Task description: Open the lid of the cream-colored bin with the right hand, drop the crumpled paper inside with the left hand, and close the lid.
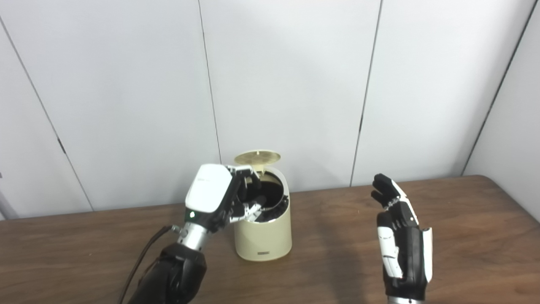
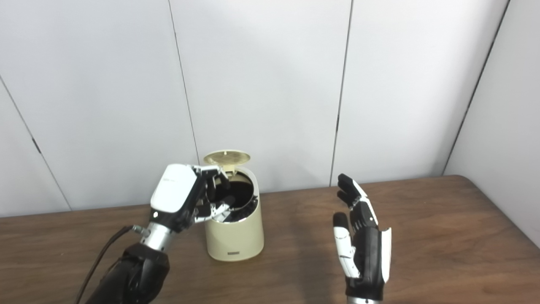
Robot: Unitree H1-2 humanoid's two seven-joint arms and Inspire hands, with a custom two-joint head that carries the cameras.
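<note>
A: Over the bin [image 1: 263,228], mid-bench [image 1: 464,236], the left hand [image 1: 219,198] hangs at the open mouth, fingers [image 1: 253,209] curled down over the dark inside.

B: Is it holding the paper?

A: Can't tell. No paper shows anywhere, not in the hand, not on the bench; it may be tucked in the palm or already down in the bin.

B: And the lid [image 1: 257,157]?

A: Up, tipped back on its hinge at the rear rim, its underside catching the light.

B: The right hand [image 1: 400,236]?

A: Well off to the side, upright, fingers half-curled, holding nothing and touching nothing.

B: So closing comes next, I'd guess.

A: Likely, once the left clears. The lid looks thin, light plastic, so a gentle push on its top edge should swing it down. The bin itself seems light too, smooth-walled; shove hard and it could skid or tip.

B: So press downward, not sideways.

A: Right, near the front edge, away from the hinge.
</note>
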